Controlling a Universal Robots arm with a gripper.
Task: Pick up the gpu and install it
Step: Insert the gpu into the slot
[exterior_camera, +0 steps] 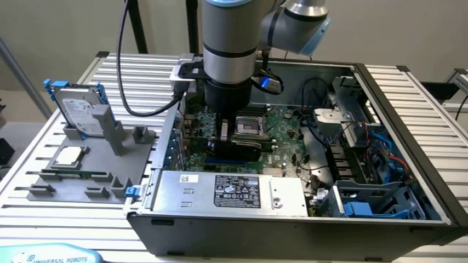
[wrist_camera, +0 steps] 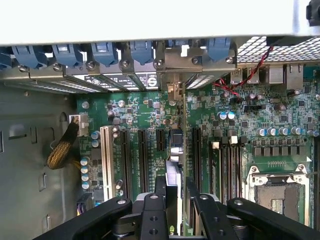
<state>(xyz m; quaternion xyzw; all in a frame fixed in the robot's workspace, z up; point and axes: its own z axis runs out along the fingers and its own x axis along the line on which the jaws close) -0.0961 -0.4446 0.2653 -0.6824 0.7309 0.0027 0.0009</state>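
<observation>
The open computer case point(exterior_camera: 409, 126) holds the large green motherboard point(exterior_camera: 281, 129). My gripper point(exterior_camera: 232, 137) reaches down into it, left of the CPU socket point(exterior_camera: 249, 127) in the exterior view. The gpu point(exterior_camera: 241, 150) shows there as a dark card under the fingers. In the wrist view my gripper point(wrist_camera: 175, 192) is shut on the gpu point(wrist_camera: 174, 150), which stands edge-on between the black expansion slots point(wrist_camera: 143, 160) on the motherboard point(wrist_camera: 280, 115). Its metal bracket point(wrist_camera: 174, 65) meets the case's rear slot openings. Whether the card is fully seated I cannot tell.
A silver hard drive with blue rails point(exterior_camera: 79, 109) and a CPU chip point(exterior_camera: 69, 156) sit on a grey fixture point(exterior_camera: 117, 137) outside the case. The power supply point(exterior_camera: 234, 192), drive bays point(exterior_camera: 365, 203) and cables point(exterior_camera: 321, 137) crowd the case. Blue latches point(wrist_camera: 105, 52) line the rear wall.
</observation>
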